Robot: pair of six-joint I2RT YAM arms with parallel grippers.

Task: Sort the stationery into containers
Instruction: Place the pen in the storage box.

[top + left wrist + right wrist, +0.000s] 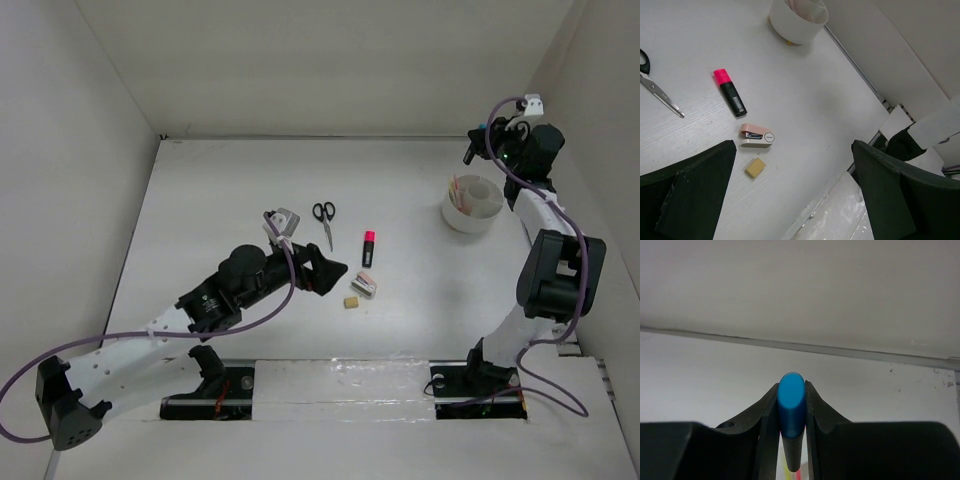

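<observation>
- Four loose items lie on the worktop: one pair of black-handled scissors, one pink-and-black highlighter, one grey-pink stapler and one tan eraser.
- The stapler and eraser sit just beside each other, with the highlighter near them.
- One round white organizer stands well to the right. Thin sticks show inside it, but their number is unclear.
- The left end effector hovers to the left of the eraser, fingers spread wide, holding nothing.
- The right end effector is clamped on one blue-capped highlighter, raised beyond the organizer.
</observation>
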